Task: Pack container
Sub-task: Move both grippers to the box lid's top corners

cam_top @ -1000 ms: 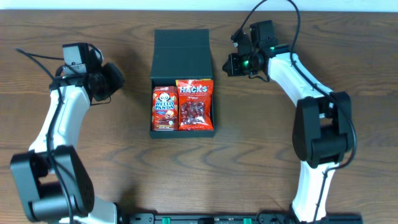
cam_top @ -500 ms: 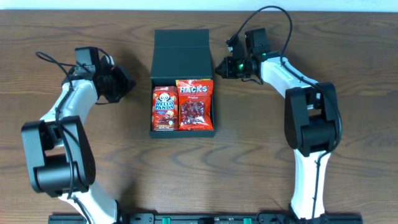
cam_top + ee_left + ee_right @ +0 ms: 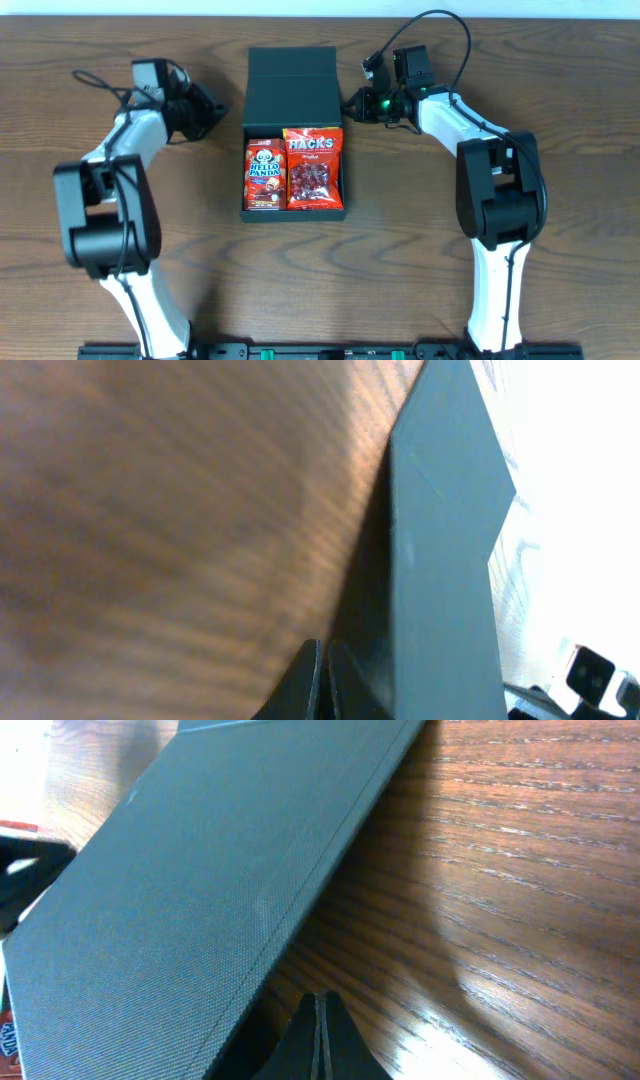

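The container (image 3: pixel 293 90) is a dark green-black box lying open mid-table, its flap lid laid back toward the far side. In it lie a red Hello Panda packet (image 3: pixel 263 173) and a red Hacks packet (image 3: pixel 313 167). My left gripper (image 3: pixel 216 112) is shut and empty, just left of the lid's edge; the lid shows in its wrist view (image 3: pixel 445 560), with the fingertips (image 3: pixel 322 660) close beside it. My right gripper (image 3: pixel 352 104) is shut and empty, at the lid's right edge; the lid (image 3: pixel 200 890) fills the upper left of its wrist view, above the fingertips (image 3: pixel 320 1010).
The wooden table (image 3: pixel 560 100) runs out on both sides of the box. Black cables loop from both arms near the far edge. A black rail lies along the front edge (image 3: pixel 330 352).
My left gripper has moved right, close to the lid's left edge. My right gripper has edged left to the lid's right edge. The box and packets have not moved.
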{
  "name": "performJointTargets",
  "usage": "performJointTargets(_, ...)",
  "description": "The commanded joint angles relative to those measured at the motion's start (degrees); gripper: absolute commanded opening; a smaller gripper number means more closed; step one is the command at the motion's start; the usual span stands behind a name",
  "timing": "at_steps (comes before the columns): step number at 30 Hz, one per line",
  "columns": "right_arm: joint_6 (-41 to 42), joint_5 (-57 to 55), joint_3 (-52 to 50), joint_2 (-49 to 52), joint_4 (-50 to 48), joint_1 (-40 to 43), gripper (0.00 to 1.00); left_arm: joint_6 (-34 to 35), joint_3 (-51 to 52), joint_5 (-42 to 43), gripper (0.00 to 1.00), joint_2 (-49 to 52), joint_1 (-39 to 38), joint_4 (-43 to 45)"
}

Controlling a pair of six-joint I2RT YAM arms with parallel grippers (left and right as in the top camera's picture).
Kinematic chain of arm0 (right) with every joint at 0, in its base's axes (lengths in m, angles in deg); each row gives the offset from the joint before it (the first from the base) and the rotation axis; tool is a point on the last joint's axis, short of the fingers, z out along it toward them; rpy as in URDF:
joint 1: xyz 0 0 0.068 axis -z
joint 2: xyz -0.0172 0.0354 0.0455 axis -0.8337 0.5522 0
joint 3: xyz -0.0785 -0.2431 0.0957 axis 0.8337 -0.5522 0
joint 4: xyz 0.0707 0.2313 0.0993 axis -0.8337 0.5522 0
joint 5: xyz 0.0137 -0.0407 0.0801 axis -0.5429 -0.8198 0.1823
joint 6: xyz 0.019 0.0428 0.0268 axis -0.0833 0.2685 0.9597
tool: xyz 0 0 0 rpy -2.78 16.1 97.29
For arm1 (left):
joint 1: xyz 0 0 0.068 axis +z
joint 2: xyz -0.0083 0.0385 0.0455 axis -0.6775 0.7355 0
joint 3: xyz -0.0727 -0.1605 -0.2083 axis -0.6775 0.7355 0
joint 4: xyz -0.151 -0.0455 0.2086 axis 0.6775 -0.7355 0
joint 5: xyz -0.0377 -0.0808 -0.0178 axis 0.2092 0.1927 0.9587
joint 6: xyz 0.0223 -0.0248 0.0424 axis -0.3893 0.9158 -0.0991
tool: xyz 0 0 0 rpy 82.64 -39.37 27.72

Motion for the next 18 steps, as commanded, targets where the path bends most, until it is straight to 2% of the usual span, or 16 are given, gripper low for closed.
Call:
performJointTargets(1,0.81,1.38,-0.04,0.76,-0.2,-0.15,0.02,1.38,-6.05,1.03,0.06,4.04,-1.16,-2.03)
performJointTargets(8,2.19,1.42,-0.02,1.11,-2.27,-0.85,0.01,1.4,-14.6,2.34,0.06,10.49,-3.13,-6.14)
performJointTargets(18,3.61,6.4,-0.02,2.62,-5.11,-1.64,0.02,1.79,-15.65,2.64,0.06,11.65,-4.81,-8.0)
